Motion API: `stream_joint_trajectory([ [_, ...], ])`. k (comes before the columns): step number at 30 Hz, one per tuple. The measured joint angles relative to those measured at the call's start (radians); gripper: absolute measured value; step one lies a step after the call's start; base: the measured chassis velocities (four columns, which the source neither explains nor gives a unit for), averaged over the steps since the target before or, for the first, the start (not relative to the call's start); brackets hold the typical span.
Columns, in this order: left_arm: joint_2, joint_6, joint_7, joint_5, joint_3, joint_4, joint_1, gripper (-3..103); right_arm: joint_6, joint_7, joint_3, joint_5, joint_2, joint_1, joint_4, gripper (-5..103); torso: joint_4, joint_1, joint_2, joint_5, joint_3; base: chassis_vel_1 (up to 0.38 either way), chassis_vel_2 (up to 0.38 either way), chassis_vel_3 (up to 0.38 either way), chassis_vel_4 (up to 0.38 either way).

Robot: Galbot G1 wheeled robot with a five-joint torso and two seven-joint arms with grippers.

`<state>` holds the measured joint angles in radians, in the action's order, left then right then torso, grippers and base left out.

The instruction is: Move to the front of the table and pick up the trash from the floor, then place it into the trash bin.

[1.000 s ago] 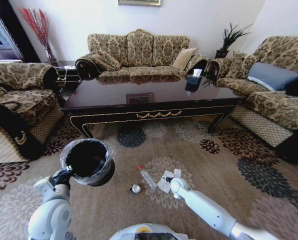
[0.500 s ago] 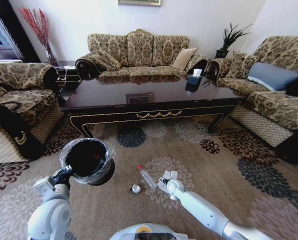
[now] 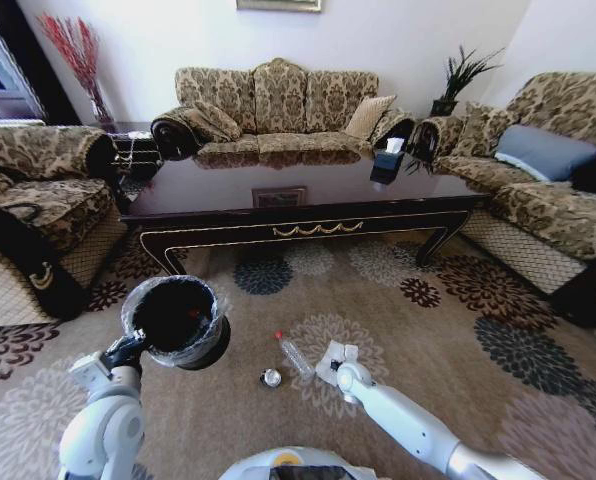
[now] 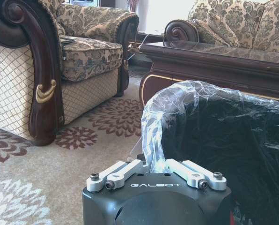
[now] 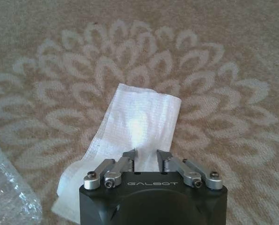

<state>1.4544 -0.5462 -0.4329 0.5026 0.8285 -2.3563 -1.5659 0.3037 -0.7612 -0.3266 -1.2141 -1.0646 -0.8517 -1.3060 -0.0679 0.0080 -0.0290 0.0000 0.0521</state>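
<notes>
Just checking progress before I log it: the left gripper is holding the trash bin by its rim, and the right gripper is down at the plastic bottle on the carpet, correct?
Not quite. The left gripper does hold the trash bin by its rim, but the right wrist view shows the right gripper down at the white paper, not the plastic bottle.

Right gripper (image 5: 147,152) jaws are closing on white paper (image 5: 130,126).

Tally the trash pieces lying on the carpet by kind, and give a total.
Bottle: 1
Paper: 1
Can: 1
Total: 3
</notes>
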Motion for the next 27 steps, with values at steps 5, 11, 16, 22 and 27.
stream_joint_trajectory([
  [5,0.0,0.0,0.0,0.0,0.001,0.0,0.0,3,-0.004,0.0,0.001,0.011,0.01,-0.008,-0.01,7,0.0,0.0,0.0,0.0,0.0,0.0,0.0,0.0,0.0],
  [11,0.0,0.001,0.0,0.0,0.0,0.0,-0.001,3,-0.031,0.009,0.004,0.021,0.028,-0.016,-0.037,0,0.0,0.0,0.0,0.0,0.0,0.0,0.0,0.0,0.0],
  [16,0.001,0.005,0.0,0.0,-0.001,0.002,0.0,3,-0.053,0.03,0.01,0.024,0.045,-0.019,-0.066,0,0.0,0.0,0.0,-0.0001,0.0,0.0,0.0,0.0,0.0],
  [22,-0.001,0.011,0.001,-0.001,0.0,0.005,0.0,3,-0.068,0.03,0.019,0.028,0.072,-0.018,-0.132,0,-0.0001,0.0,0.0,0.0001,0.0,0.0,0.0,0.0,0.0],
  [27,-0.004,0.012,0.002,-0.001,-0.001,0.008,0.003,3,-0.12,0.108,-0.004,0.064,0.13,0.03,-0.246,0,-0.0003,0.0,0.0,0.0,0.0,0.0,0.0,0.0,0.0],
])
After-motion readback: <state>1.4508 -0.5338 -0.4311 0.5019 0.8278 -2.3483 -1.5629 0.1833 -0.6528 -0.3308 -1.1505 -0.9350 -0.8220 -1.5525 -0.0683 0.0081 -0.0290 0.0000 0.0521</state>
